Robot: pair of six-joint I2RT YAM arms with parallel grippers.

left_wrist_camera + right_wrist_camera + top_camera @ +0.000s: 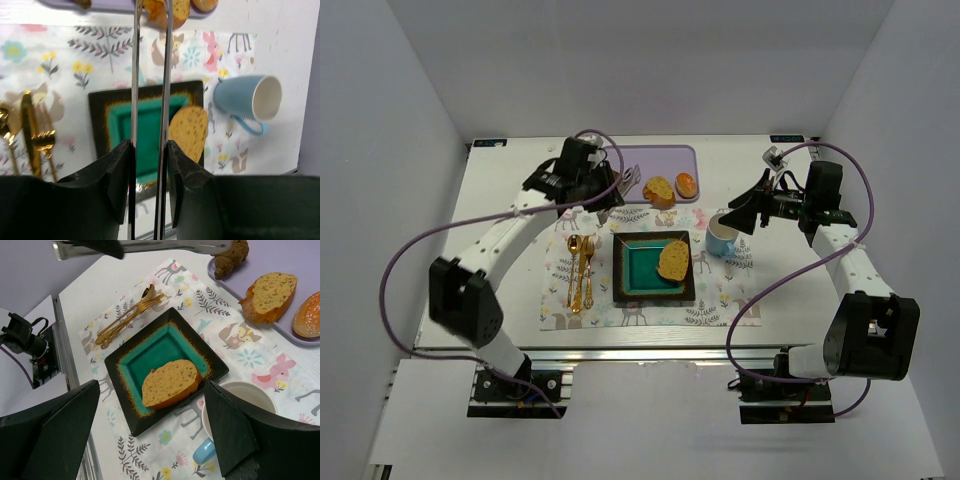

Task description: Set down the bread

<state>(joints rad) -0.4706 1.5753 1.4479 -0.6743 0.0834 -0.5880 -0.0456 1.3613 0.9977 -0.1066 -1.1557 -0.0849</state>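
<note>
Clamping tongs: left hand [149, 150] is pinched on the two steel arms of the tongs [135, 75]. The blades are squeezed partway with a gap between them, and I can see nothing caught there.
Tong tips: at the top edge of the left wrist view, right at the tray slice [659, 191] on the purple tray [660, 158]. Whether they touch it or stop just short, I cannot tell.
Plated slice: [673, 260] lies on the right half of the square teal plate [630, 290], overlapping its right rim.
Right hand: [752, 212] spread wide and empty, hovering at the right of the frame near the blue mug [720, 238].
Risk, pinch: a bite on the crust edge alone could let the slice tilt and drop onto the placemat [720, 300].
Risk, neighbour: the round bun [686, 183] sits just beside the tray slice, so wide blades could nudge it.
Risk, landing: the mug stands just beside the plate. A low swing could clip it, and a second slice set on the first could slide off the rim.
</note>
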